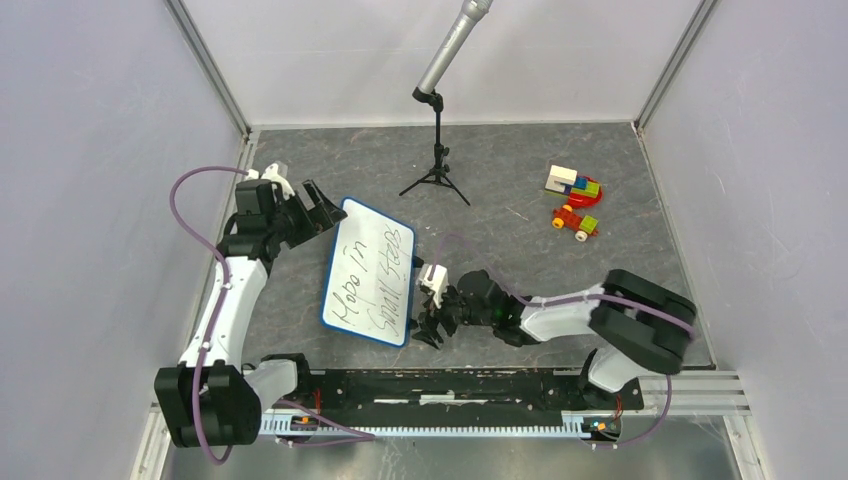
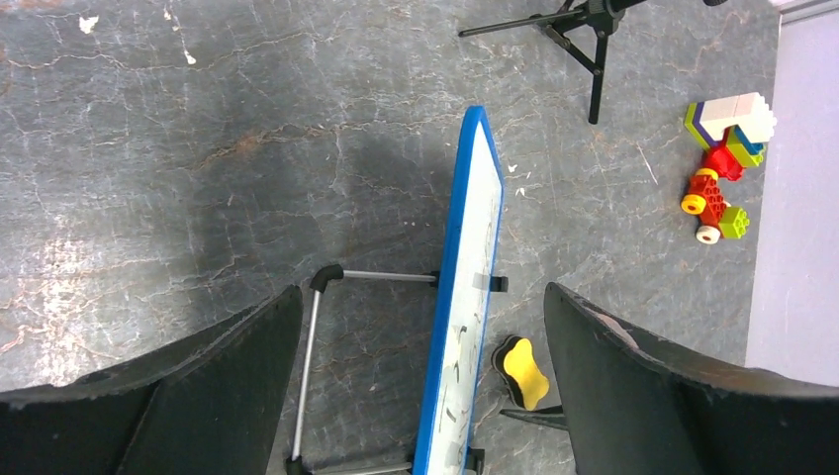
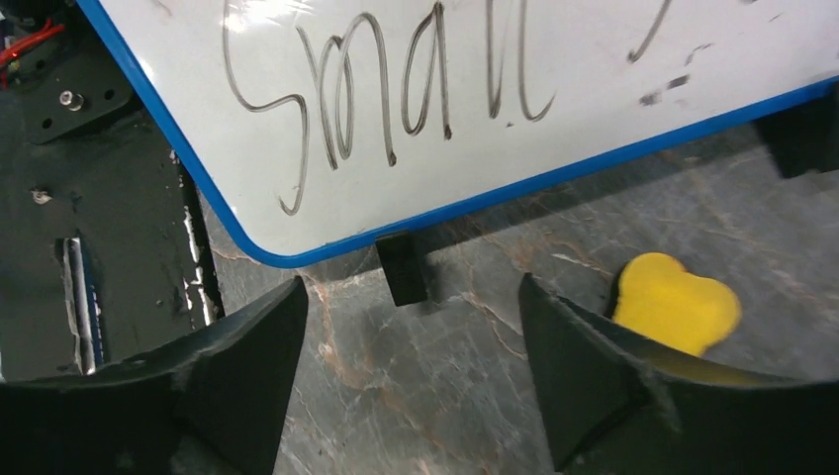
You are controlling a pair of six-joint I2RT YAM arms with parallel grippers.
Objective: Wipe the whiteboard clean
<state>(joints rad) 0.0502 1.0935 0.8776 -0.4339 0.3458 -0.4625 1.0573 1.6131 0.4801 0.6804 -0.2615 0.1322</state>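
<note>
The whiteboard (image 1: 368, 270) has a blue rim and black handwriting, and leans tilted on a thin metal stand (image 2: 309, 366). My left gripper (image 1: 315, 205) is open and empty at the board's far edge; in the left wrist view (image 2: 423, 288) the board (image 2: 465, 297) runs edge-on between the fingers, apart from both. My right gripper (image 1: 428, 325) is open and empty by the board's near right edge. The right wrist view (image 3: 411, 282) shows the written face (image 3: 475, 119) and a black clip (image 3: 402, 269). A yellow eraser (image 3: 676, 302) lies on the floor outside the right finger; it also shows in the left wrist view (image 2: 524, 371).
A small black tripod (image 1: 437, 170) with a grey tube stands behind the board. Coloured toy bricks (image 1: 573, 200) lie at the far right. Grey walls close in the left, back and right. The arms' black base rail (image 1: 450, 390) runs along the near edge.
</note>
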